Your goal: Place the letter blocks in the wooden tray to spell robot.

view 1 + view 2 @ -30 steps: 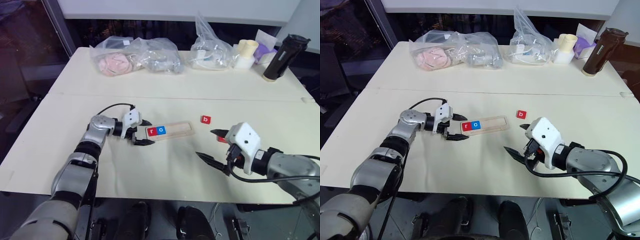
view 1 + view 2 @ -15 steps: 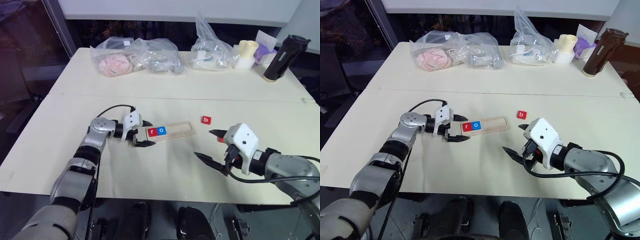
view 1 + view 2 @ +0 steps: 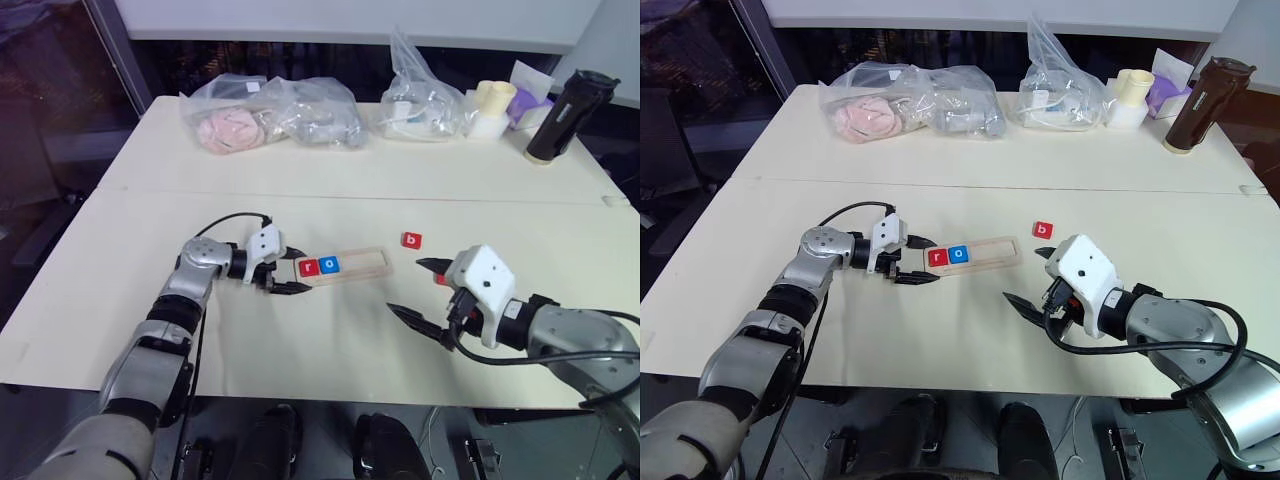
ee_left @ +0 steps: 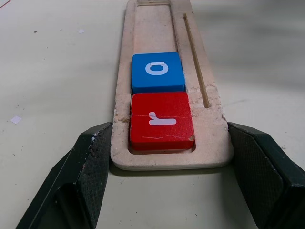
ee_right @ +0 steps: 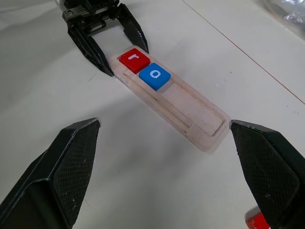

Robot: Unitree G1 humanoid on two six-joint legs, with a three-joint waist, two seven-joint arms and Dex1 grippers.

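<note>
On the pale tabletop (image 3: 330,320), nearest, the right claw (image 3: 424,294) hangs released. Farther, the left claw (image 4: 169,157) is clenched on the near end of the wooden tray (image 3: 345,265), which holds the red r block (image 4: 161,120) and blue o block (image 4: 157,71). The red b block (image 3: 412,240) lies beyond, apart.

at least four letter blocks: three or more red (image 3: 308,267) (image 3: 412,240), one blue (image 3: 331,265). one wooden tray (image 3: 372,262). two plastic bags (image 3: 270,110) (image 3: 420,100), maybe three. one dark bottle (image 3: 562,115).
</note>
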